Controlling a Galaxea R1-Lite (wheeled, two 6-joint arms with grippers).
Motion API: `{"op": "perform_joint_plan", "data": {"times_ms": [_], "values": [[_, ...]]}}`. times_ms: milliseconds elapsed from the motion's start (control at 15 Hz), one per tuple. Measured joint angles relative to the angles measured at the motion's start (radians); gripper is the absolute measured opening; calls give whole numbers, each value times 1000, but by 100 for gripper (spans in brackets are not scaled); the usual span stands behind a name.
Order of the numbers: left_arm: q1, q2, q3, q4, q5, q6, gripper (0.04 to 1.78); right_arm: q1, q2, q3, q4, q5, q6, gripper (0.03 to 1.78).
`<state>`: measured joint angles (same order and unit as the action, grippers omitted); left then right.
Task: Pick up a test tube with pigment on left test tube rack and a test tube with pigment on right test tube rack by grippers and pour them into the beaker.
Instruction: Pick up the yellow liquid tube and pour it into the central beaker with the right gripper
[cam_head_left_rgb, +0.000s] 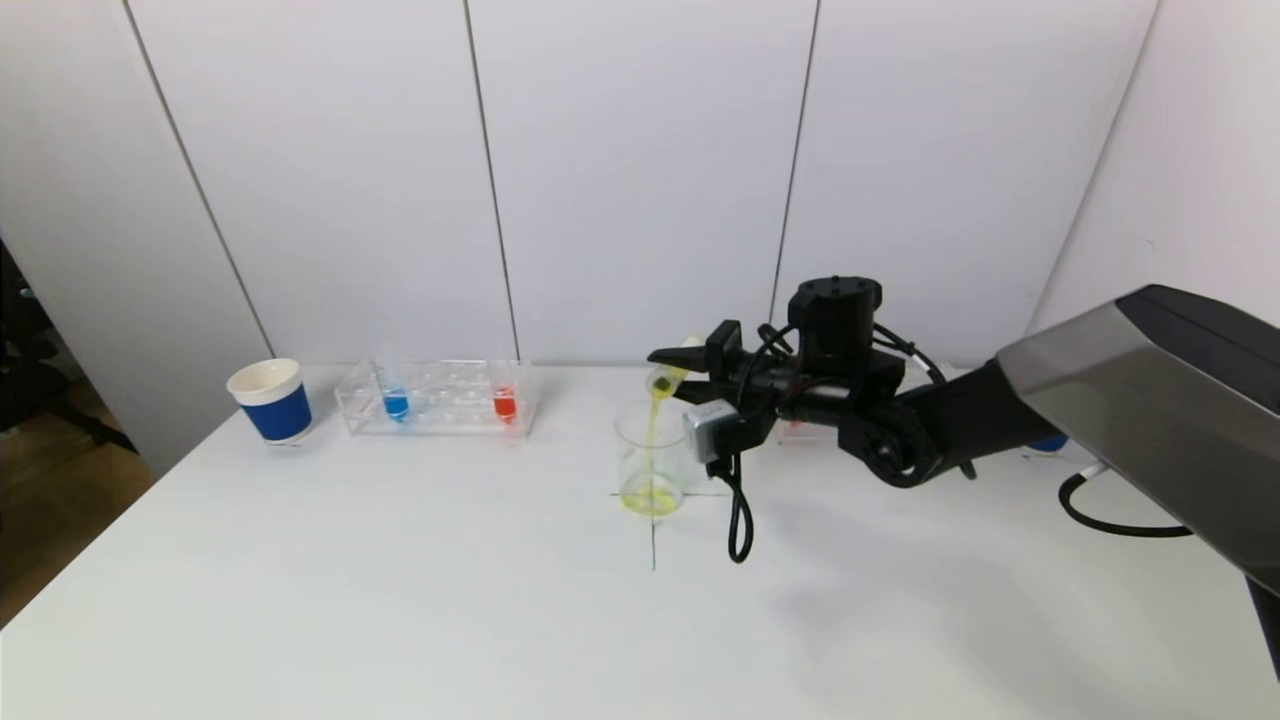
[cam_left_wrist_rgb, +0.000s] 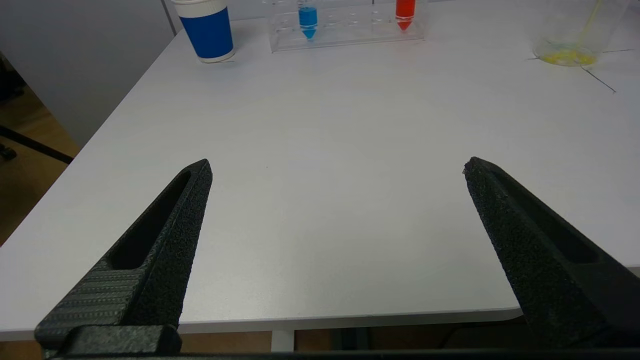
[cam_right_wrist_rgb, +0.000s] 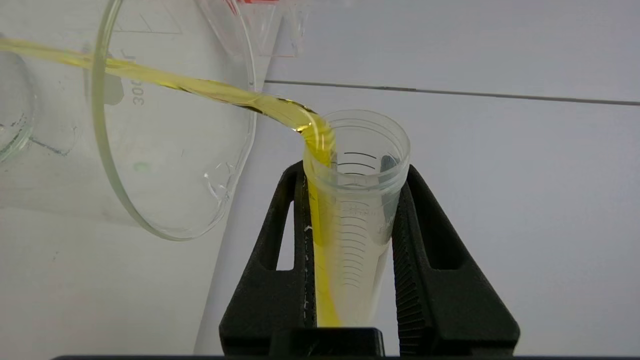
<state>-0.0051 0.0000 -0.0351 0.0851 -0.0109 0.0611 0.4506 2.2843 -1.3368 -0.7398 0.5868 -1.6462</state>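
My right gripper (cam_head_left_rgb: 685, 378) is shut on a clear test tube (cam_right_wrist_rgb: 350, 210), tipped over the rim of the glass beaker (cam_head_left_rgb: 652, 460). A yellow stream runs from the tube's mouth into the beaker (cam_right_wrist_rgb: 170, 150), and yellow liquid pools at its bottom. The left test tube rack (cam_head_left_rgb: 437, 398) stands at the back left, holding a blue tube (cam_head_left_rgb: 396, 403) and a red tube (cam_head_left_rgb: 505, 402). My right arm hides most of the right test tube rack (cam_right_wrist_rgb: 260, 20). My left gripper (cam_left_wrist_rgb: 337, 167) hangs open and empty over the table's near left edge, out of the head view.
A blue and white paper cup (cam_head_left_rgb: 272, 400) stands left of the left rack. A black cable (cam_head_left_rgb: 738, 520) droops from my right wrist beside the beaker. A black cross is marked on the white table (cam_head_left_rgb: 400, 600) under the beaker.
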Motion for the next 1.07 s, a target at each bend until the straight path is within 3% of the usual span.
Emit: {"op": "perform_joint_plan", "data": {"times_ms": [1067], "values": [[0, 0, 0, 0, 0, 0, 176, -3, 9, -44, 43, -20, -163, 50]]}}
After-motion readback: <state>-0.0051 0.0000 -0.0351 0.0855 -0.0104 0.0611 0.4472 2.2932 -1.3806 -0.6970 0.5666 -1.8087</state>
